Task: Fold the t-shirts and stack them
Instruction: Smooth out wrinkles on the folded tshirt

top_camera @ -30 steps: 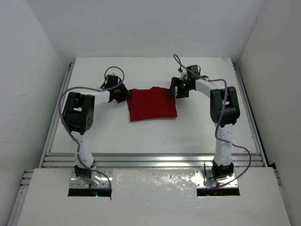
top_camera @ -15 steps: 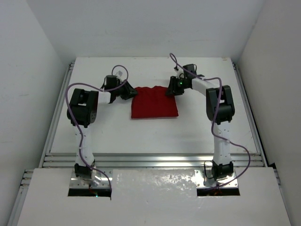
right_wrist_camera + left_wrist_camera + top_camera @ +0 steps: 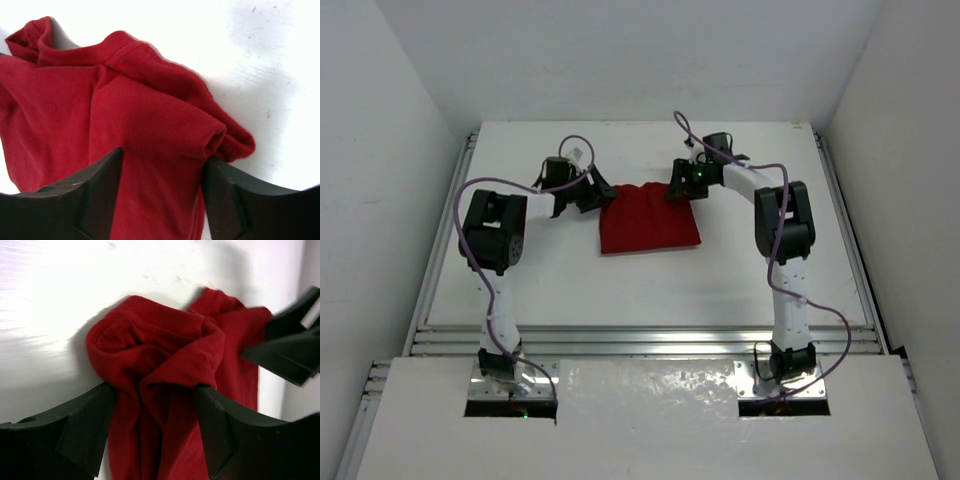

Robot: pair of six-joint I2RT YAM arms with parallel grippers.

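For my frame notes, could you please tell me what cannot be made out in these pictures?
Top view: t-shirt far corners, hidden under left claw and right claw.
Wrist views: shirt's near part, cut off by bottom edge.
Grip: fabric fills both gaps, hiding contact.

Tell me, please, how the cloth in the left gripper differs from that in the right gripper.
The left gripper is open around a crumpled, bunched wad; the right gripper is open over a smoother sleeve, hem showing. The left gripper is at the far left corner of the t-shirt, the right gripper at the far right. Both are part open at red cloth.
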